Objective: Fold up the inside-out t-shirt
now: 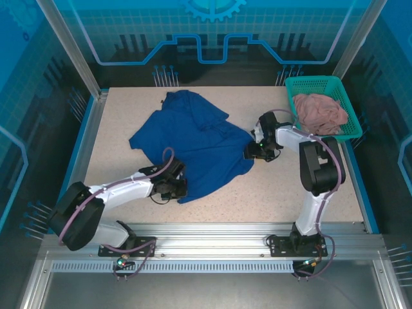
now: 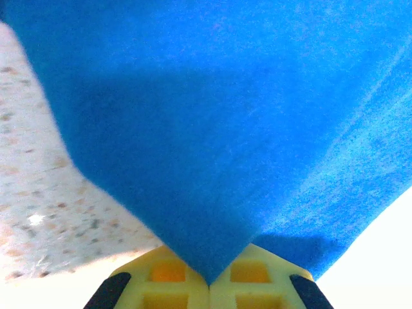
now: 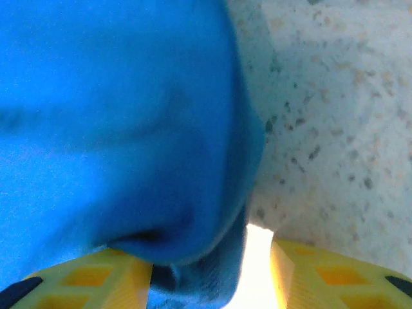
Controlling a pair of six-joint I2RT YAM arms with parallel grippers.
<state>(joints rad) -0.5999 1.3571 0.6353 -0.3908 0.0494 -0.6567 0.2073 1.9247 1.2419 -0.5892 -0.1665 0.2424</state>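
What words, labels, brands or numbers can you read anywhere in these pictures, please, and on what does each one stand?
No text can be read.
T-shirt: plain blue cloth, no lettering to be seen.
Basket: no label to be seen.
Back panel: a gear sign and a line pattern, no words.

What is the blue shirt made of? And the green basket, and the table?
Blue t-shirt: soft knit cloth, probably cotton; matte, it wrinkles and drapes.
Teal basket: likely plastic, a stiff, slightly shiny lattice.
Table: hard, speckled beige top, maybe laminate or stone-look; hard to tell.
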